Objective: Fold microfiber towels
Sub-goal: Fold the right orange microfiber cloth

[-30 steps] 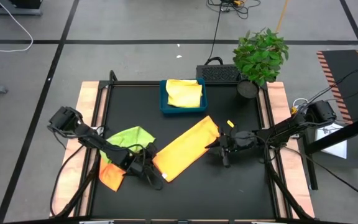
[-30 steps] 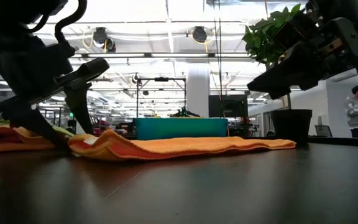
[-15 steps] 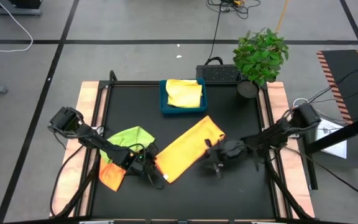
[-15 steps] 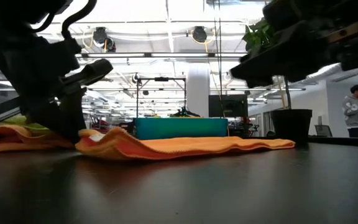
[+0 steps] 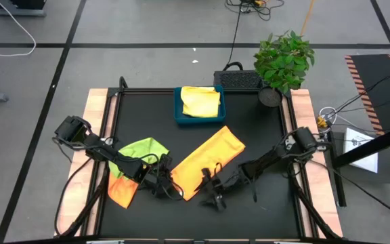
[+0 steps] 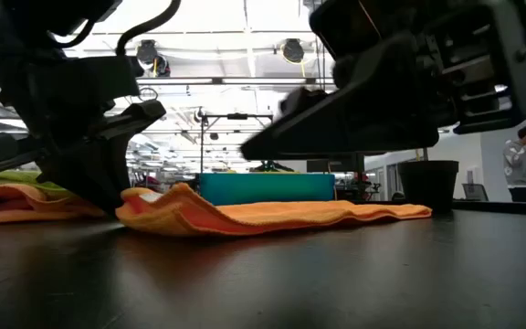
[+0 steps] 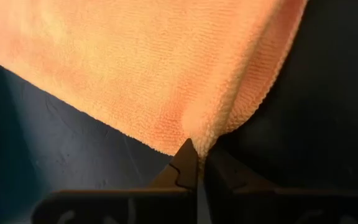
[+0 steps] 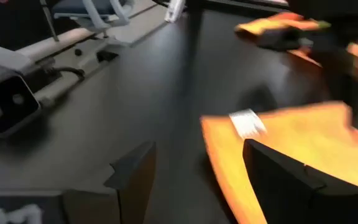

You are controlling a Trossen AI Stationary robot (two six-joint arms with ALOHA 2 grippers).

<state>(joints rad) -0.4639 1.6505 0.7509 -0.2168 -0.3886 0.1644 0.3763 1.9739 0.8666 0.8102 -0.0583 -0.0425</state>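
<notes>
An orange-yellow microfiber towel (image 5: 208, 163) lies slantwise on the black table, one end near the front, the other toward the far right. My left gripper (image 5: 170, 191) is shut on its near-left end. My right gripper (image 5: 212, 198) hovers open just off the towel's near edge; one finger stands over the cloth (image 8: 291, 143) beside a white tag (image 8: 247, 122). A lime green towel (image 5: 141, 150) and an orange towel (image 5: 120, 193) lie bunched under my left arm. A yellow towel (image 5: 200, 100) sits in the blue tray (image 5: 179, 114). My left gripper pinches the towel's hemmed edge (image 7: 202, 134) at its near-left end between its two fingertips (image 7: 185, 163). The fingers come from the table's left, low over the table. The pinched cloth rises in a small ridge (image 6: 176, 196); the remainder lies flat on the table.
A potted plant (image 5: 283, 61) and a dark box (image 5: 237, 79) stand at the far right edge. Wooden rails (image 5: 95, 129) border the table on both sides. Bare black table (image 5: 263, 217) lies in front of the towel. A person (image 6: 523, 160) stands in the room behind.
My left gripper has shut on the towel's near-left end and nudged it rightward, humping the cloth there. My right gripper has travelled from the towel's far-right end toward the near-left, along the towel's near edge, closing on my left gripper.
</notes>
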